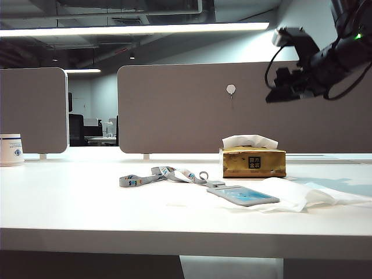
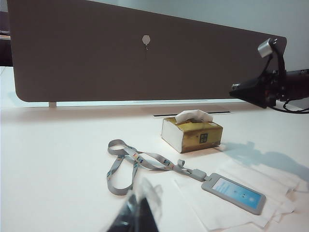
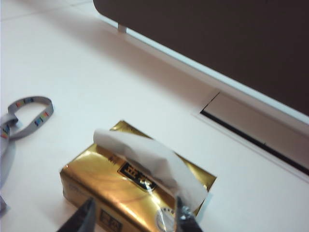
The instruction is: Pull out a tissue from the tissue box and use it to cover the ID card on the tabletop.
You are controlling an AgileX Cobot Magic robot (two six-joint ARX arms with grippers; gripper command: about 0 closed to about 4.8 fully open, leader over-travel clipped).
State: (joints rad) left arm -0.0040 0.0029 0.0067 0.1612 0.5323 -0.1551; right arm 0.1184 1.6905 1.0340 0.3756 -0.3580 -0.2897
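Gold tissue box at rest on the white surface, a tuft of tissue standing from its top slit. ID card lies face up just in front of the box, on wide white paper sheets; its grey lanyard trails away from the box. Right gripper hangs above the box, fingers apart, grasping nothing. Left gripper sits low, well in front of the box, near the lanyard loop; it is clenched shut on nothing.
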